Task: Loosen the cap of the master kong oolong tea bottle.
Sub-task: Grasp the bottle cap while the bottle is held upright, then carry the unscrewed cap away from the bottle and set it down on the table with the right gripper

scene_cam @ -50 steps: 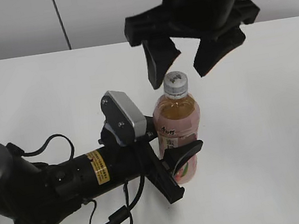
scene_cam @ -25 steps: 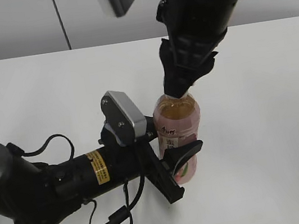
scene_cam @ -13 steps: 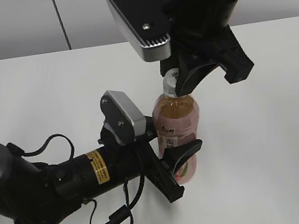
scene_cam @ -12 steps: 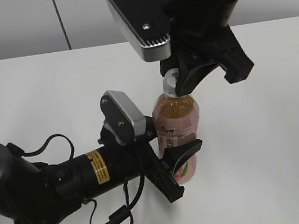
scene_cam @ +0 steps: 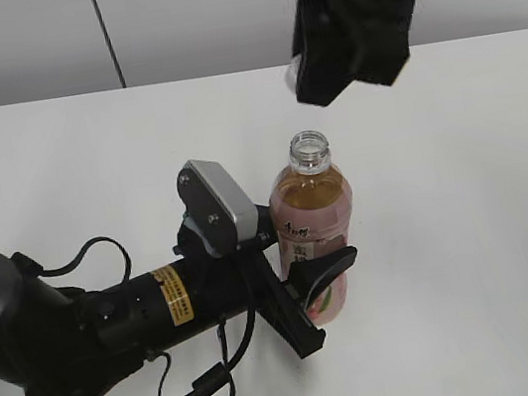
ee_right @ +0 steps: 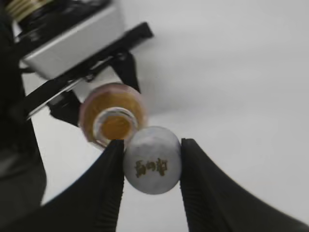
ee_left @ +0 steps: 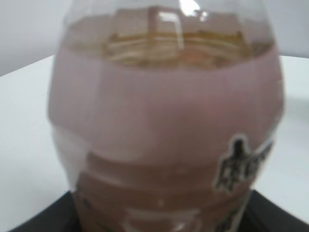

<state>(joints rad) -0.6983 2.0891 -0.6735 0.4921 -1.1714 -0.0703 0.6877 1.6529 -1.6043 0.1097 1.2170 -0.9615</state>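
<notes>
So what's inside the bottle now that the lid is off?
Amber tea fills the master kong oolong tea bottle up to its shoulder. The label hides the lower part. The right gripper holds the cap.

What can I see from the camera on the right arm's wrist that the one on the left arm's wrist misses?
Only the right wrist view shows the white cap pinched in the right gripper, lifted off the bottle's open mouth, with the left arm's camera housing below. Only the left wrist view shows the pink label up close, with blurred dark characters. Both share the oolong tea bottle and the white table.
</notes>
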